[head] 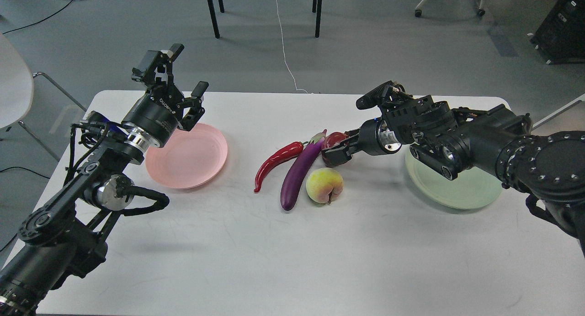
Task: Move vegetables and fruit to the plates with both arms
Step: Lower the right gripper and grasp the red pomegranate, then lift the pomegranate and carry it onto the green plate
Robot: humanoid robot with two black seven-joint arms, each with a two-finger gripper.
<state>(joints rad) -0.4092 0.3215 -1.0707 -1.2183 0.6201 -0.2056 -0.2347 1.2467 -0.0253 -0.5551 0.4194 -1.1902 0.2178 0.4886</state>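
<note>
A red chili pepper [276, 163], a purple eggplant [299, 172], a dark-red pomegranate [335, 138] and a yellow-green peach [323, 184] lie together mid-table. The pink plate [192, 163] sits left of them and the pale green plate [461, 192] right of them; both hold nothing. My right gripper [339, 150] is low at the pomegranate, with its dark fingers over the fruit's front and right side, hiding most of it. I cannot tell whether they grip it. My left gripper [189, 65] is open and empty, raised above the far edge of the pink plate.
The white table [274, 261] has rounded corners, and its far edge runs just behind both grippers. My right forearm lies over the far part of the green plate. Chair legs [212, 12] and a white cable [283, 42] are on the floor beyond.
</note>
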